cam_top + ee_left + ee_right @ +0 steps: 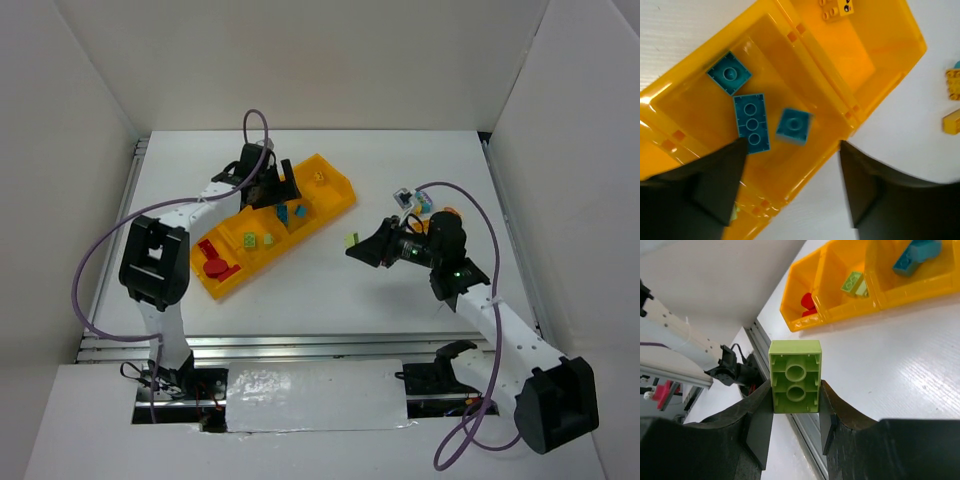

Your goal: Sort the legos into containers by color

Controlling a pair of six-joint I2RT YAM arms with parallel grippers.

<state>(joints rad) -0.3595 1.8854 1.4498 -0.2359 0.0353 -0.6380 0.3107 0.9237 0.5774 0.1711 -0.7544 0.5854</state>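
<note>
The orange-yellow tray point(322, 222) lies diagonally on the table with four compartments in a row. From lower left they hold red bricks point(212, 262), yellow-green bricks point(250, 240), teal bricks point(283, 211) and a yellow brick point(319, 177). My left gripper point(275, 190) hangs open and empty over the teal compartment. In the left wrist view point(790, 167) three teal bricks point(751, 121) lie below it. My right gripper point(358, 246) is shut on a yellow-green brick point(795, 376), held above the table to the right of the tray point(900, 287).
A small cluster of loose bricks point(415, 201), teal, yellow and orange, lies on the table behind the right gripper. Two yellow ones point(954, 85) show at the right edge of the left wrist view. White walls enclose the table on three sides.
</note>
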